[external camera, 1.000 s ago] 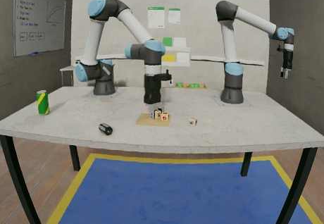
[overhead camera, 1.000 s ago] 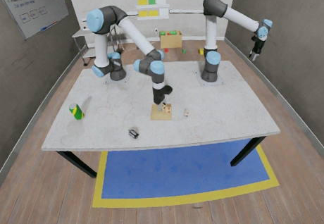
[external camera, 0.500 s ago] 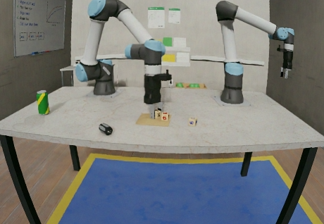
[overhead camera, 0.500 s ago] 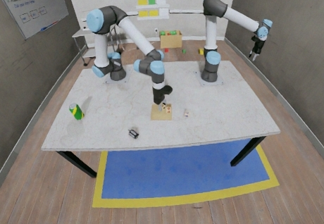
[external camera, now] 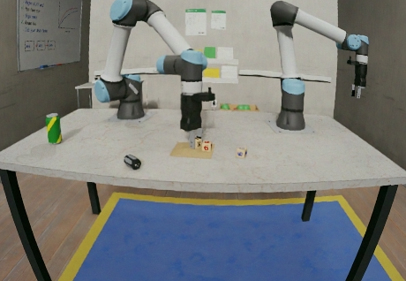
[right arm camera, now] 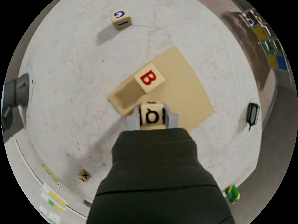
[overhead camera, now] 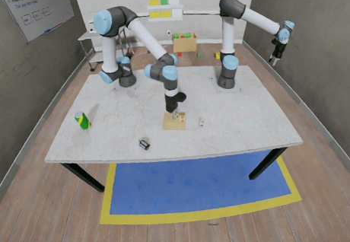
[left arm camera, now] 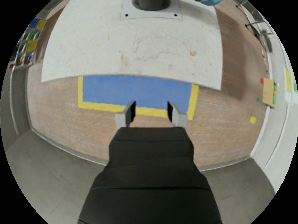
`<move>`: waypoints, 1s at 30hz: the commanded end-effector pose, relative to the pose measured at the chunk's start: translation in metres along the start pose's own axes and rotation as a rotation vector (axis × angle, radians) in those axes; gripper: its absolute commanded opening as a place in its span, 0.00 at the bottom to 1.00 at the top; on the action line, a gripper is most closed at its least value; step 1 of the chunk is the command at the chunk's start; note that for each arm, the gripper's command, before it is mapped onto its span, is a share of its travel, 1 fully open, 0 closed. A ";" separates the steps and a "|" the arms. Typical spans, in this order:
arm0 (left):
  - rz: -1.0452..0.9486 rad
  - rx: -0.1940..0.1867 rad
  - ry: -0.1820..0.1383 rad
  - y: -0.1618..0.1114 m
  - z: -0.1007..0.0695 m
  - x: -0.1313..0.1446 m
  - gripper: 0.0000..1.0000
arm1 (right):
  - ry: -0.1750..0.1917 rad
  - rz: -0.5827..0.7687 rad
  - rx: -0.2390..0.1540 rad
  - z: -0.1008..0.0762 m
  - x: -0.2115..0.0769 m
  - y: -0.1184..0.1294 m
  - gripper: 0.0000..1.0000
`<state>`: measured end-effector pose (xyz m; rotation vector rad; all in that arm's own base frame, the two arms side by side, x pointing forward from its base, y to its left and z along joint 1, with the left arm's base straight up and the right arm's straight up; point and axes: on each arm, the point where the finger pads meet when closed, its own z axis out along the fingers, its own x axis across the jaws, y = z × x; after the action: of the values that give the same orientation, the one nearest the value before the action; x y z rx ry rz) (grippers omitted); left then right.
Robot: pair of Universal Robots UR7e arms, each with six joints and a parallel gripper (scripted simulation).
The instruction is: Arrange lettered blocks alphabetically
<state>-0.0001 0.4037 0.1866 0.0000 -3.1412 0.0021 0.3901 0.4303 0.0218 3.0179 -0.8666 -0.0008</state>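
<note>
My right gripper (overhead camera: pixel 175 116) (external camera: pixel 196 143) (right arm camera: pixel 151 110) is shut on the Q block (right arm camera: pixel 152 115) (external camera: pixel 199 142), over the mat (overhead camera: pixel 168 125) (external camera: pixel 182 152) (right arm camera: pixel 192 95). The Q faces the right wrist camera. The B block (right arm camera: pixel 149 78) (overhead camera: pixel 182 119) (external camera: pixel 206 146) stands on the mat beside it, a red B on top, turned relative to the Q block. A block with a blue curved letter (right arm camera: pixel 120 17) (overhead camera: pixel 202 122) (external camera: pixel 241 153), G or C, lies off the mat. A small X block (right arm camera: pixel 84 175) lies off the mat, toward the bases. My left gripper (overhead camera: pixel 273 61) (external camera: pixel 356 94) (left arm camera: pixel 151 107) is open and empty, high beyond the table.
A green and yellow can (overhead camera: pixel 82 120) (external camera: pixel 54 129) (right arm camera: pixel 232 193) stands at the picture-left side of the table (overhead camera: pixel 114 131). A dark, mouse-like object (overhead camera: pixel 144 144) (external camera: pixel 132 162) (right arm camera: pixel 252 115) lies near the front edge. The gripper casts a shadow across the table.
</note>
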 end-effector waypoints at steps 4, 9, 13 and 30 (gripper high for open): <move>0.000 -0.001 0.000 0.000 0.000 0.000 1.00 | 0.000 0.000 0.002 -0.001 0.000 0.000 0.57; 0.000 -0.001 0.000 0.000 0.000 0.000 1.00 | 0.000 0.000 0.002 -0.001 0.000 0.000 0.57; 0.000 -0.001 0.000 0.000 0.000 0.000 1.00 | 0.000 0.000 0.002 -0.001 0.000 0.000 0.57; 0.000 -0.001 0.000 0.000 0.000 0.000 1.00 | 0.000 0.000 0.002 -0.028 0.000 0.000 0.57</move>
<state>-0.0001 0.4037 0.1866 0.0000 -3.1412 0.0021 0.3902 0.4304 0.0340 3.0183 -0.8667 -0.0006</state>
